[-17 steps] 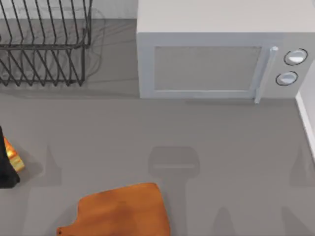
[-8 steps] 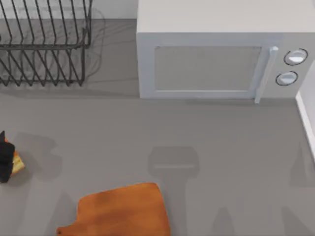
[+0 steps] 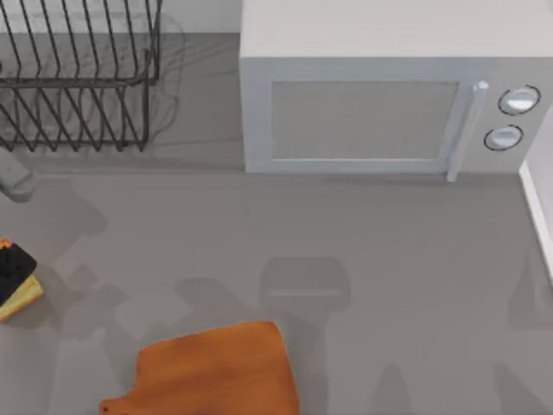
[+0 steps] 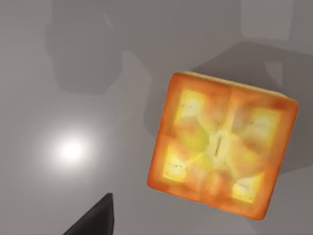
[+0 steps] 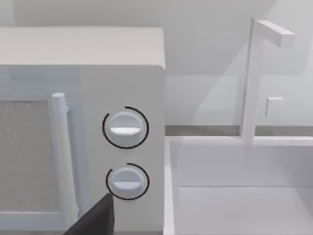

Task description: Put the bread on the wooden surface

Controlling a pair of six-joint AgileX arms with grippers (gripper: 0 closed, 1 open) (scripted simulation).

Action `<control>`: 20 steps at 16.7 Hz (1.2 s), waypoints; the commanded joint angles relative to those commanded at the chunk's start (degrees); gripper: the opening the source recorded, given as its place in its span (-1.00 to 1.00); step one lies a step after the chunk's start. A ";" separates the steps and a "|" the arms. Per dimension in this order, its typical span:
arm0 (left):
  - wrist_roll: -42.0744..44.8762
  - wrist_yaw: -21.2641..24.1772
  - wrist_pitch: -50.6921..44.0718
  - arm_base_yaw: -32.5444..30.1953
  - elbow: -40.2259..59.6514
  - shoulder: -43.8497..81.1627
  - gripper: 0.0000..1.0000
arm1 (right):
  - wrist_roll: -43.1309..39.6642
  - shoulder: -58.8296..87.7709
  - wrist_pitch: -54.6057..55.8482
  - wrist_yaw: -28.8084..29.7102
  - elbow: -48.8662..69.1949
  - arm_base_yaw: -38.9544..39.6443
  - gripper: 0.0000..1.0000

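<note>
The bread (image 3: 23, 296), a small golden piece with an orange-brown crust, lies flat on the grey counter at the far left edge. In the left wrist view the bread (image 4: 222, 147) is seen from above as a square slice on the counter. My left gripper (image 3: 9, 262) hovers over the bread's far-left part, open, with one dark fingertip (image 4: 95, 221) off to the side of the slice and not touching it. The wooden surface (image 3: 216, 367), an orange-brown cutting board with a handle stub, sits at the front, right of the bread. My right gripper is parked and open; its fingertip (image 5: 98, 218) faces the microwave.
A white microwave (image 3: 380, 104) stands at the back, with its knobs (image 5: 125, 128) on the right. A black wire dish rack (image 3: 78, 78) fills the back left corner. A white sink basin (image 5: 239, 186) lies past the microwave at the right edge.
My left gripper reaches slightly farther right and looks smaller, uncovering more of the bread. A grey arm link has come into view at the left edge; shadows have shifted.
</note>
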 joint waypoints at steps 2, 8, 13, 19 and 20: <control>4.55 0.00 -4.74 0.36 5.66 7.94 1.00 | 0.00 0.00 0.00 0.00 0.00 0.00 1.00; 12.51 -0.10 -12.47 0.97 16.15 22.17 1.00 | 0.00 0.00 0.00 0.00 0.00 0.00 1.00; 12.72 -0.11 -12.58 0.69 16.37 22.37 1.00 | 0.00 0.00 0.00 0.00 0.00 0.00 1.00; 12.83 -0.09 -3.17 0.95 11.43 26.56 1.00 | 0.00 0.00 0.00 0.00 0.00 0.00 1.00; 12.87 -0.08 -0.74 1.00 10.19 27.60 1.00 | 0.00 0.00 0.00 0.00 0.00 0.00 1.00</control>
